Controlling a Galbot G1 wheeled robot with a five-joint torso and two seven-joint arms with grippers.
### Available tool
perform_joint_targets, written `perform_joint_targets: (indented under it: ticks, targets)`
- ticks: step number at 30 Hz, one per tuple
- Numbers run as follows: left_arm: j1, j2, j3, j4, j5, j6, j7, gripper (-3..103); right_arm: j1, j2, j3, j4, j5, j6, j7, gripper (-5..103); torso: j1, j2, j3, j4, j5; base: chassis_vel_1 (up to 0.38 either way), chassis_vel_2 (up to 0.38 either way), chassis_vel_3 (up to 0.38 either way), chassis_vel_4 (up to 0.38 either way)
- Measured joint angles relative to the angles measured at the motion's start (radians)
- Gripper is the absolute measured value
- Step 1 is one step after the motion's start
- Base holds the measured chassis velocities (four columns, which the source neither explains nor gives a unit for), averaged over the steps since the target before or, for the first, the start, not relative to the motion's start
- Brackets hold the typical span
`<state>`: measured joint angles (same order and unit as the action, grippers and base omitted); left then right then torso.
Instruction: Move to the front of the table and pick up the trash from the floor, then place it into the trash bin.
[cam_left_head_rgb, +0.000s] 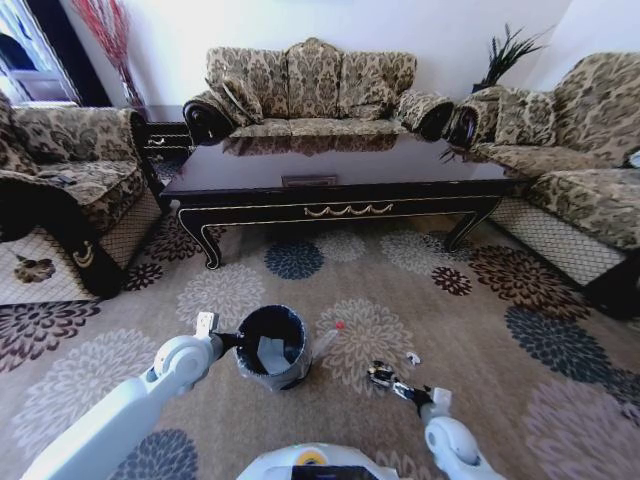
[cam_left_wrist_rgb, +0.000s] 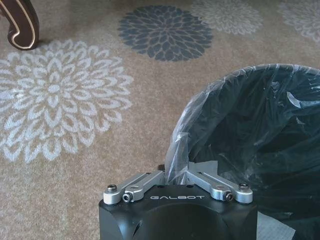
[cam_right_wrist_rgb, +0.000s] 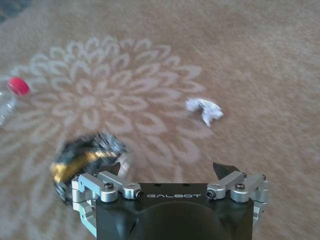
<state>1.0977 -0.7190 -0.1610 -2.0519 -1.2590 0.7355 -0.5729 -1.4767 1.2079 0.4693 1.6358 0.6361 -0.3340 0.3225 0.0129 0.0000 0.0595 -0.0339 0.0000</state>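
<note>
The left gripper (cam_left_wrist_rgb: 178, 176), fingers clamped on the trash bin (cam_left_wrist_rgb: 260, 145) liner, is steadying it while the right gripper (cam_right_wrist_rgb: 170, 172), fingers apart, should be centring over the dark crushed wrapper (cam_right_wrist_rgb: 90, 157) beside its finger.

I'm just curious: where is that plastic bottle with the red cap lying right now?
In the head view the bottle lies on the carpet just right of the trash bin, its red cap pointing toward the table.

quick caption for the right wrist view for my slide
Open right claw low over the floor, beside a dark crushed wrapper, crumpled white paper beyond.
</note>
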Motion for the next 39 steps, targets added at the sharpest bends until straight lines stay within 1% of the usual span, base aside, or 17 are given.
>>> perform_joint_targets:
  ticks: [5, 10, 13, 19, 23, 24, 25, 26, 28, 29, 30, 31, 35, 36, 37, 38, 39]
  targets:
    - [0.011, 0.005, -0.007, -0.005, 0.005, 0.0, 0.0, 0, 0.025, 0.001, -0.008, 0.027, -0.001, -0.002, 0.022, 100, 0.0, 0.0, 0.0, 0.0001, 0.0, 0.0, 0.0, 0.0, 0.0]
    - [0.011, 0.003, -0.005, -0.004, 0.009, 0.0, 0.001, 0, 0.021, -0.029, 0.014, 0.091, 0.047, -0.012, 0.041, 100, 0.0, 0.0, 0.0, -0.0001, -0.0001, 0.0, 0.0, 0.0, 0.0]
    - [0.007, 0.0, -0.002, -0.001, 0.01, 0.0, 0.002, 0, 0.011, -0.028, 0.01, 0.109, 0.051, -0.018, 0.042, 100, 0.0, 0.0, 0.0, -0.0003, -0.0003, 0.0, 0.0, 0.0, 0.0]
    - [0.012, -0.001, 0.001, -0.006, 0.012, 0.0, 0.002, 0, 0.019, 0.036, -0.034, 0.073, 0.047, -0.027, 0.057, 100, 0.0, 0.0, 0.0, -0.0003, 0.0, 0.0, 0.0, 0.0, 0.0]
    - [0.022, 0.008, -0.007, -0.011, 0.014, 0.0, 0.002, 0, 0.036, 0.047, -0.047, 0.039, 0.054, -0.029, 0.063, 100, 0.0, 0.0, 0.0, 0.0001, 0.0002, 0.0, 0.0, 0.0, 0.0]
    - [0.023, 0.009, -0.008, -0.013, 0.014, 0.0, 0.001, 0, 0.041, 0.049, -0.048, 0.031, 0.057, -0.03, 0.064, 103, 0.0, 0.0, 0.0, 0.0002, 0.0001, 0.0, 0.0, 0.0, 0.0]
    - [0.023, 0.011, -0.009, -0.015, 0.014, 0.0, 0.002, 0, 0.046, 0.05, -0.049, 0.019, 0.063, -0.03, 0.065, 100, 0.0, 0.0, 0.0, 0.0001, 0.0, 0.0, 0.0, 0.0, 0.0]
    - [0.023, 0.011, -0.009, -0.015, 0.014, 0.0, 0.002, 0, 0.046, 0.05, -0.049, 0.019, 0.063, -0.03, 0.065, 100, 0.0, 0.0, 0.0, 0.0001, 0.0, 0.0, 0.0, 0.0, 0.0]
    - [0.022, 0.012, -0.009, -0.017, 0.014, 0.0, 0.002, 0, 0.048, 0.054, -0.05, 0.002, 0.072, -0.033, 0.07, 90, 0.0, 0.0, 0.0, -0.0001, 0.0, 0.0, 0.0, 0.0, 0.0]
    - [0.021, 0.012, -0.009, -0.017, 0.014, 0.0, 0.002, 0, 0.047, 0.055, -0.051, -0.002, 0.075, -0.033, 0.07, 90, 0.0, 0.0, 0.0, -0.0002, 0.0, 0.0, 0.0, 0.0, 0.0]
    - [0.019, 0.012, -0.009, -0.017, 0.014, 0.0, 0.001, 0, 0.045, 0.059, -0.052, -0.009, 0.079, -0.034, 0.072, 85, 0.0, 0.0, 0.0, -0.0002, 0.0, 0.0, 0.0, 0.0, 0.0]
    - [0.019, 0.012, -0.009, -0.017, 0.014, 0.0, 0.001, 0, 0.045, 0.059, -0.052, -0.009, 0.079, -0.034, 0.072, 85, 0.0, 0.0, 0.0, -0.0002, 0.0, 0.0, 0.0, 0.0, 0.0]
    - [0.02, 0.01, -0.004, -0.018, 0.014, 0.0, -0.001, 0, 0.047, 0.062, -0.053, -0.021, 0.094, -0.035, 0.074, 63, 0.0, 0.0, 0.0, -0.0002, 0.0, 0.0, 0.0, 0.0, 0.0]
    - [0.02, 0.01, -0.004, -0.018, 0.014, 0.0, -0.001, 0, 0.047, 0.062, -0.053, -0.021, 0.094, -0.035, 0.074, 63, 0.0, 0.0, 0.0, -0.0002, 0.0, 0.0, 0.0, 0.0, 0.0]
    - [0.022, 0.01, -0.004, -0.019, 0.014, 0.0, -0.002, 0, 0.049, 0.062, -0.054, -0.022, 0.098, -0.035, 0.074, 57, 0.0, 0.0, 0.0, -0.0002, 0.0, 0.0, 0.0, 0.0, 0.0]
    - [0.023, 0.01, -0.004, -0.02, 0.015, 0.0, -0.002, 0, 0.05, 0.061, -0.055, -0.022, 0.101, -0.035, 0.073, 57, 0.0, 0.0, 0.0, -0.0001, 0.0, 0.0, 0.0, 0.0, 0.0]
    - [0.025, 0.01, -0.004, -0.02, 0.016, 0.0, -0.002, 0, 0.052, 0.058, -0.055, -0.023, 0.109, -0.035, 0.071, 52, 0.0, 0.0, 0.0, -0.0001, 0.0, 0.0, 0.0, 0.0, 0.0]
